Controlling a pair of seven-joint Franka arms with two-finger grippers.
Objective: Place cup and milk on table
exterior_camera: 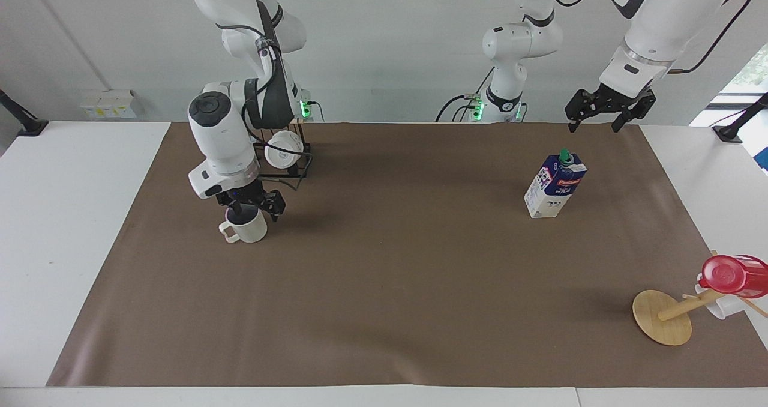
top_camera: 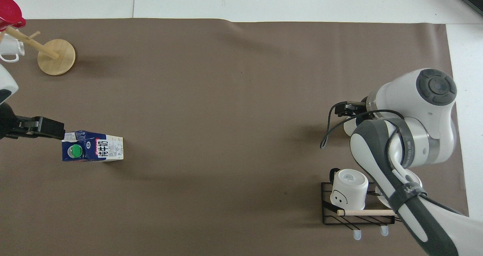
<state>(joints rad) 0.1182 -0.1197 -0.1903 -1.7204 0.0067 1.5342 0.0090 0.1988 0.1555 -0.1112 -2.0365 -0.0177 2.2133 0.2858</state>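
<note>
Brown table (exterior_camera: 384, 311) lies bare between cup (exterior_camera: 249, 230) and milk (exterior_camera: 555, 188)

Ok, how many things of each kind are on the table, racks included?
Mugs: 4 (loose mug, two rack mugs, stand mug)
Red cup: 1
Milk carton: 1
Wire rack: 1
Wooden stand: 1
Total: 8

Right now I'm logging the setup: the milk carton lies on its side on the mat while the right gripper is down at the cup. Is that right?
Not quite: the milk stands upright on the mat, green cap on top, as the facing view shows. The right gripper is indeed down at the cup.
</note>
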